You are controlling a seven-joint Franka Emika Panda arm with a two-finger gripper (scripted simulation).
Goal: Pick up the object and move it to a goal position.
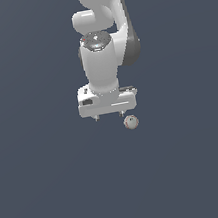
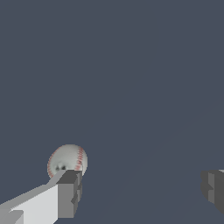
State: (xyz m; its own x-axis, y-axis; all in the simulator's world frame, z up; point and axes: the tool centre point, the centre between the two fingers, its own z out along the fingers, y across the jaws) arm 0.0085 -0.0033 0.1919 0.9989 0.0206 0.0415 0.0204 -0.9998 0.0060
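Observation:
The object is a small whitish ball (image 1: 131, 122) with faint red stitching, resting on the dark floor. In the exterior view it lies just below the white hand, toward the exterior view's right of the gripper (image 1: 109, 116). The wrist view shows the ball (image 2: 68, 160) just beyond one fingertip (image 2: 70, 192), outside the gap between the fingers. The other fingertip (image 2: 213, 186) stands far across the frame. The gripper (image 2: 142, 190) is open and holds nothing.
The white arm (image 1: 104, 56) hangs straight down over the plain dark grey floor (image 1: 54, 191). No other objects or edges show in either view.

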